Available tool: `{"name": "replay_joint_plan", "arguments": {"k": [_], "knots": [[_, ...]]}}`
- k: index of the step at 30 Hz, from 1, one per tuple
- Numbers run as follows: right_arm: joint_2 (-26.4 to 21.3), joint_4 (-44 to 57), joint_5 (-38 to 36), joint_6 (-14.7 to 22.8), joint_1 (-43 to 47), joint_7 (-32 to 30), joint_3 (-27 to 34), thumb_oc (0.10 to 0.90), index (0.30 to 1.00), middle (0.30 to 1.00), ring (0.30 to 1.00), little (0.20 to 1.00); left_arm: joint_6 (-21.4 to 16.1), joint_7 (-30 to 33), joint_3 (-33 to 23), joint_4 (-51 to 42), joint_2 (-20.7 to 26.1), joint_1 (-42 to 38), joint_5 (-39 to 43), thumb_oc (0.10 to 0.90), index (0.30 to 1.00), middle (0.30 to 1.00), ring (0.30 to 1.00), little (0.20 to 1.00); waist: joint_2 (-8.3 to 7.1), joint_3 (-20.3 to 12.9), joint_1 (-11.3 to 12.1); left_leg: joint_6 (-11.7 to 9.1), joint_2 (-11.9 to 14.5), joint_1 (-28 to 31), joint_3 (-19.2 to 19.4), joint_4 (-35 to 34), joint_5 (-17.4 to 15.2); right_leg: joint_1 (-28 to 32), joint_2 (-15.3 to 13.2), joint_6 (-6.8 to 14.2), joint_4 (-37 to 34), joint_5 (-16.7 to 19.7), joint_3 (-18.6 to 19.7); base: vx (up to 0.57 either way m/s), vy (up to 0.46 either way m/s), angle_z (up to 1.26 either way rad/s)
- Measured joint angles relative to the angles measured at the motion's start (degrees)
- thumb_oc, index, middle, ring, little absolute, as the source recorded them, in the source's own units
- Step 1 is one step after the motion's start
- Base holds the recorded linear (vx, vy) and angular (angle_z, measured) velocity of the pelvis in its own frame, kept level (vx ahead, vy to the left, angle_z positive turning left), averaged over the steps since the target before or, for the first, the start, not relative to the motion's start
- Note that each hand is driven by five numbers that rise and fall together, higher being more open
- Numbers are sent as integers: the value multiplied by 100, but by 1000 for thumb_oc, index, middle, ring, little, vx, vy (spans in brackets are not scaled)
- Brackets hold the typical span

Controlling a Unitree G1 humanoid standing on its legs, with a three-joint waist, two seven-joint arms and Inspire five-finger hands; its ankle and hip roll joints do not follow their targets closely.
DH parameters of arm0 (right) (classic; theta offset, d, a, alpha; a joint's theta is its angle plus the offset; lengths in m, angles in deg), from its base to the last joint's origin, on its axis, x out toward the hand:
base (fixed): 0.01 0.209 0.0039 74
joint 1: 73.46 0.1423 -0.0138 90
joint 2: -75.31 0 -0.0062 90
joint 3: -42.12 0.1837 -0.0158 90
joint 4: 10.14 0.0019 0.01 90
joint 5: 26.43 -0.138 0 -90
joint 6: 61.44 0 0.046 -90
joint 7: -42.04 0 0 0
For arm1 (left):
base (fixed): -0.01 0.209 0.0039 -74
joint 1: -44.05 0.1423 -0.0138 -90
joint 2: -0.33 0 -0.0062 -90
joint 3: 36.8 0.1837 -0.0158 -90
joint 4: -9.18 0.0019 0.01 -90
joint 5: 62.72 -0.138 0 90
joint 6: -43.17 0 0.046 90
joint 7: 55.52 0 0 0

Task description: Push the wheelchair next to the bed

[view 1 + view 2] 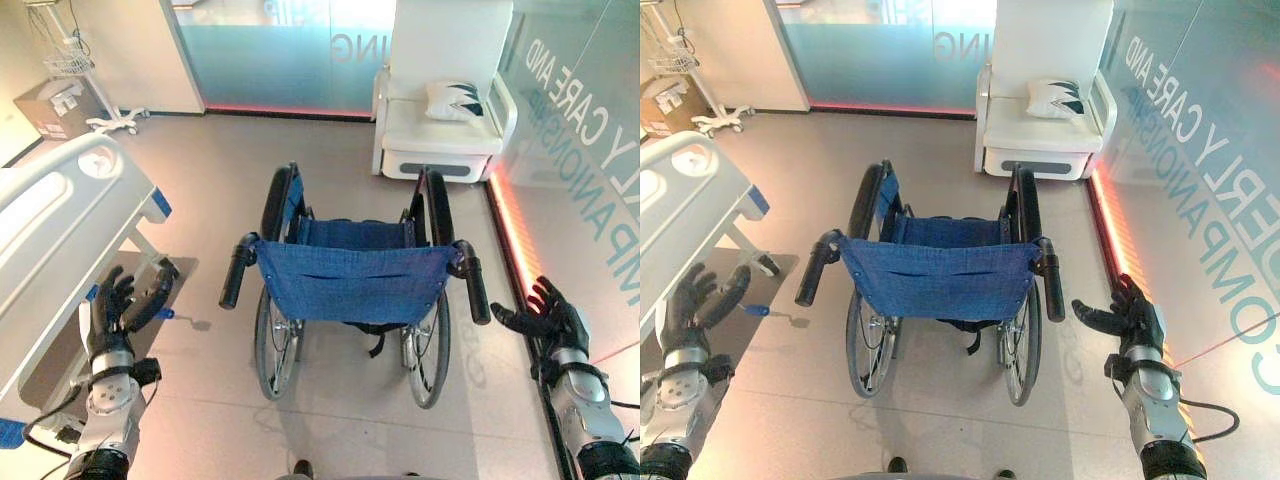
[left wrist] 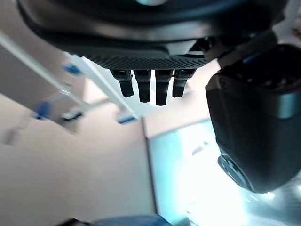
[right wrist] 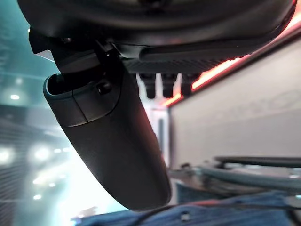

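Observation:
A wheelchair [image 1: 350, 280] with a blue cloth seat and back stands in the middle of the floor, its back toward me. Its two black push handles, left [image 1: 238, 270] and right [image 1: 473, 285], are both free. The white bed [image 1: 60, 230] with blue corner caps lies at the left. My left hand [image 1: 112, 315] is open, low at the left by the bed's foot, clear of the left handle. My right hand [image 1: 545, 318] is open at the right, a short way outside the right handle, thumb toward it. Neither hand touches the wheelchair.
A white armchair [image 1: 440, 100] with a cushion stands ahead at the back right. A frosted glass wall [image 1: 590, 190] with a red light strip along its foot runs down the right side. A wheeled stand [image 1: 85, 75] and a cardboard box [image 1: 55, 105] are at the back left.

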Motion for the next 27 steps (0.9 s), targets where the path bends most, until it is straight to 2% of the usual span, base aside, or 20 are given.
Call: {"name": "replay_joint_plan", "arguments": {"k": [9,15,21,27], "knots": [[-60,788,-1,20,103,-379,35,800,900,900,900,900,-58,-570,1,-1370,98,-113,236,800,900,900,900,900,35,22,3,0,0,-57,-12,1,0,-54,1,1,1,0,-1,0,0,0],[-60,1272,-3,87,100,-572,111,800,900,900,900,900,-71,-1253,7,-2107,35,-50,426,800,900,900,900,900,93,61,10,0,0,-65,-11,-1,0,-61,-2,1,-1,0,3,0,0,0],[-59,1668,-180,136,99,-488,210,800,900,900,900,900,-25,-1891,122,-2277,44,-4,427,800,900,900,900,900,155,96,10,-1,3,-98,-5,0,0,-98,3,2,1,1,10,0,0,0],[-57,2026,20,137,56,-35,174,800,900,900,900,900,335,-2217,197,-2278,50,179,120,800,900,900,900,900,151,98,2,-1,4,-125,31,1,0,-144,3,5,4,3,22,0,0,0]]}}
